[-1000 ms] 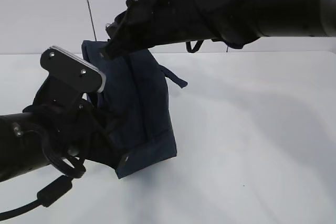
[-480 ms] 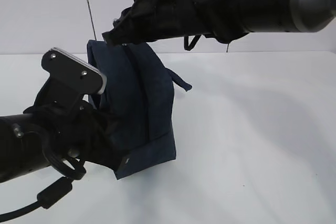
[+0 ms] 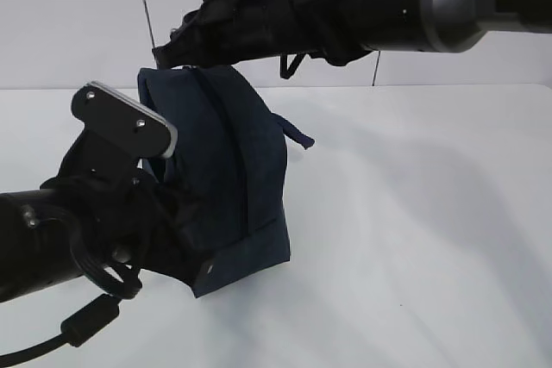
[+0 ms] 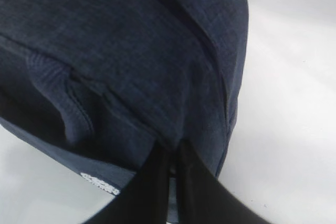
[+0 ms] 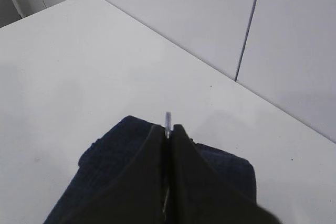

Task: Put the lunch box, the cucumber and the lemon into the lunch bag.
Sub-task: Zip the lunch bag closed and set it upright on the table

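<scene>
Lunch bag point(image 3: 228, 178) on the table, zipped along its length. My right pincer point(image 5: 167, 127) pinches its metal pull at the top; left point(image 4: 170, 153) clamps fabric below. No food visible; packing unverified.

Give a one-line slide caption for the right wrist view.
Right gripper shut on a thin metal piece, apparently the zipper pull, above the navy lunch bag on the white table.

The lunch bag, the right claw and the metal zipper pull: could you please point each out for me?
lunch bag point(image 3: 233, 170), exterior view, on its navy side panel.
right claw point(image 5: 168, 129), right wrist view, between the shut fingertips.
metal zipper pull point(image 5: 168, 119), right wrist view, on the sliver above the tips.
</scene>
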